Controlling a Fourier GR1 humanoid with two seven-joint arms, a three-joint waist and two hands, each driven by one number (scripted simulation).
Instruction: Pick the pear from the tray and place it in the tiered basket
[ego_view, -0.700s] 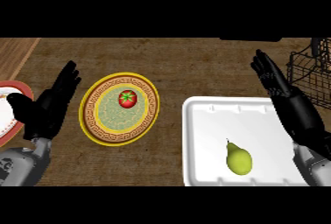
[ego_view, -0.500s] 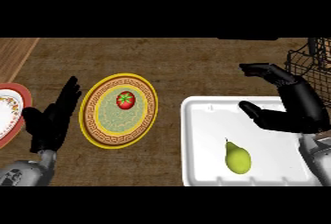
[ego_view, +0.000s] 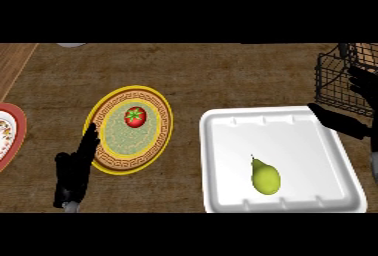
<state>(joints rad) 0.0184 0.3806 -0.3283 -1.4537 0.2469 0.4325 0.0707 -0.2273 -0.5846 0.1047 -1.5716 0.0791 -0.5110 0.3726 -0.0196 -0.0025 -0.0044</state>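
Green-yellow and untouched, the pear (ego_view: 266, 177) lies on its side in the near half of the white tray (ego_view: 221, 150), stem pointing away from us. Our right hand (ego_view: 341, 120) hangs over the tray's far right corner with its fingers spread wide and nothing in them; the pear sits well below and to the left of those fingertips, while the wire tiered basket (ego_view: 341, 82) is just beside them, almost touching.

We see 2 risks. Fingers this close to the basket could snag its wire as the hand turns down toward the fruit. A rounded pear lying loose on a smooth tray may also roll from a lopsided close.

Our left hand (ego_view: 72, 172) rests open by the yellow plate (ego_view: 111, 165) holding 1 tomato (ego_view: 135, 116), its fingertips at the plate's rim.
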